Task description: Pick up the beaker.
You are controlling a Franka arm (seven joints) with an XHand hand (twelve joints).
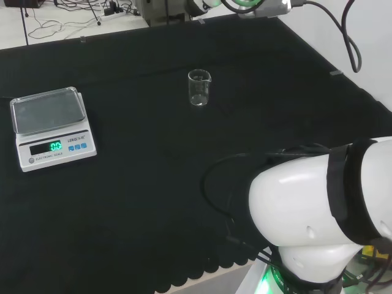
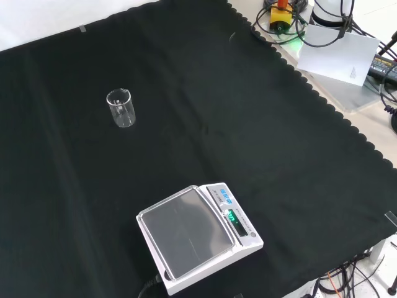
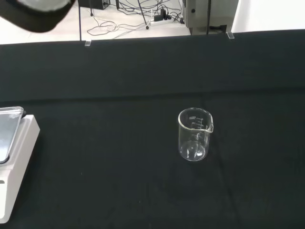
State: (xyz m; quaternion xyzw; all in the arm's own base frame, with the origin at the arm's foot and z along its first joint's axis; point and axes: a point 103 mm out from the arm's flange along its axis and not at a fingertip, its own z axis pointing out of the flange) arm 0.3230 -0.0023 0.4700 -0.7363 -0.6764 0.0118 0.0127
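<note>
From the head view, nearest to me stands my own arm link (image 1: 318, 214), large and white with a black band, at the lower right above the cloth's scalloped edge. A blurred black and white part of my hand (image 3: 40, 12) sits at the margin of the wrist view; whether the fingers are spread or curled I cannot tell.

Next out, at the left of the head view, a white scale (image 1: 52, 128) rests on the black cloth (image 1: 153, 184) — grey pan on top, green display lit. In the front view it lies near the lower edge, well apart from the beaker.

Farther on stands the beaker (image 1: 199, 87): clear glass, upright, spout at the rim, and it looks to hold nothing. It stands alone on bare cloth, in the upper left of the front view (image 2: 121, 108), and near the middle of the wrist view (image 3: 194, 134). Nothing touches it, and the cloth between my arm and it is open — the scale sits off to one side.

Beyond the cloth's far edge, cables (image 1: 79, 12) lie on a pale floor.
</note>
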